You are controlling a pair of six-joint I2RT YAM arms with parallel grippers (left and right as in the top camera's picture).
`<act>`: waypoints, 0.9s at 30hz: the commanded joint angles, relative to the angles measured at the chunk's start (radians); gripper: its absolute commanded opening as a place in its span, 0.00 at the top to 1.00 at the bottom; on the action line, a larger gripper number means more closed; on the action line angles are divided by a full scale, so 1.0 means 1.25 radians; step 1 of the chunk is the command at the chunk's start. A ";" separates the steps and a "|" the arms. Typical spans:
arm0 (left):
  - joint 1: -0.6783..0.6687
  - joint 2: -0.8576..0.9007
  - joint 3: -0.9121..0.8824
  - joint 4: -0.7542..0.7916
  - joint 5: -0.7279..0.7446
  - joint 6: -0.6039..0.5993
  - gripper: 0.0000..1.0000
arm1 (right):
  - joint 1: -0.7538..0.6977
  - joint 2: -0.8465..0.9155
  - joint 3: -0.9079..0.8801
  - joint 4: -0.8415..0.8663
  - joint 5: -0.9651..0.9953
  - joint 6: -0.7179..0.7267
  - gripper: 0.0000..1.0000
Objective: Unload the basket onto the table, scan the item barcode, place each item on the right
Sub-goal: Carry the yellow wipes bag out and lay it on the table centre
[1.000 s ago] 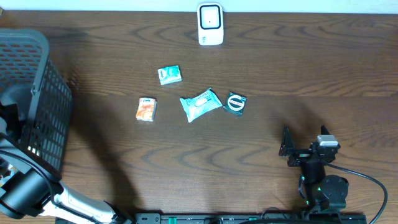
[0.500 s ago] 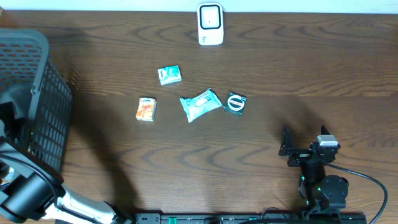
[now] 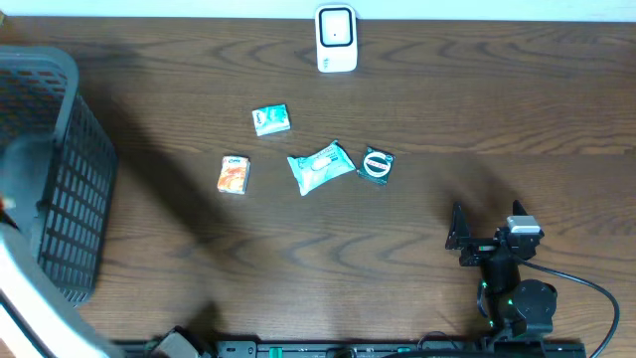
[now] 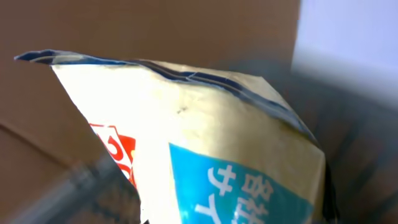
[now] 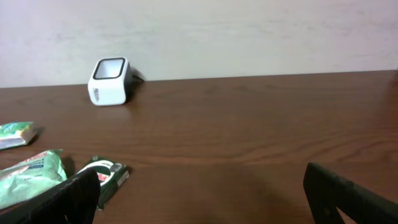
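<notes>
A cream bag [image 4: 205, 137] with a blue label, white Japanese lettering and a red mark fills the left wrist view, pressed close to the camera. My left gripper is shut on this bag, and its fingers are hidden behind it. In the overhead view the left arm is only a pale blur [image 3: 15, 288] at the left edge beside the basket. The white barcode scanner [image 3: 336, 38] [image 5: 109, 81] stands at the table's far edge. My right gripper [image 3: 460, 237] [image 5: 208, 199] rests open near the front right, nothing between its fingers.
A dark mesh basket [image 3: 60, 169] stands at the left. On the table's middle lie a teal packet [image 3: 270, 119], an orange packet [image 3: 234, 174], a light blue bag [image 3: 320, 166] and a dark green pack [image 3: 376, 164] [image 5: 106, 174].
My left gripper has shut on the bag. The left arm has risen at the lower left corner and now shows only as a blur. The right arm has not moved.
</notes>
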 commanded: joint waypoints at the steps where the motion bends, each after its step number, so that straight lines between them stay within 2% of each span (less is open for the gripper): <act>1: -0.079 -0.123 0.012 0.028 0.011 -0.114 0.93 | -0.004 0.000 -0.001 -0.003 -0.002 -0.007 0.01; 4: -0.201 -0.183 0.012 -0.030 0.041 -0.132 0.93 | -0.004 0.000 -0.001 -0.003 -0.002 -0.007 0.01; 9: -0.433 -0.187 0.008 -0.193 0.058 -0.193 0.92 | -0.004 0.000 -0.001 -0.003 -0.002 -0.007 0.01; 14: -0.670 -0.098 -0.007 -0.299 0.045 -0.200 0.92 | -0.004 0.000 -0.001 -0.003 -0.002 -0.007 0.01; 17: -0.798 0.011 -0.007 -0.334 0.045 -0.222 0.93 | -0.004 0.000 -0.001 -0.003 -0.002 -0.007 0.01; 20: -0.861 0.113 -0.007 -0.334 0.042 -0.230 0.93 | -0.004 0.000 -0.001 -0.003 -0.002 -0.007 0.01; 25: -0.936 0.312 -0.007 -0.327 -0.068 -0.309 0.92 | -0.004 0.000 -0.001 -0.003 -0.002 -0.007 0.01; 27: -0.948 0.362 -0.007 -0.316 -0.075 -0.321 0.93 | -0.004 0.000 -0.001 -0.003 -0.002 -0.007 0.01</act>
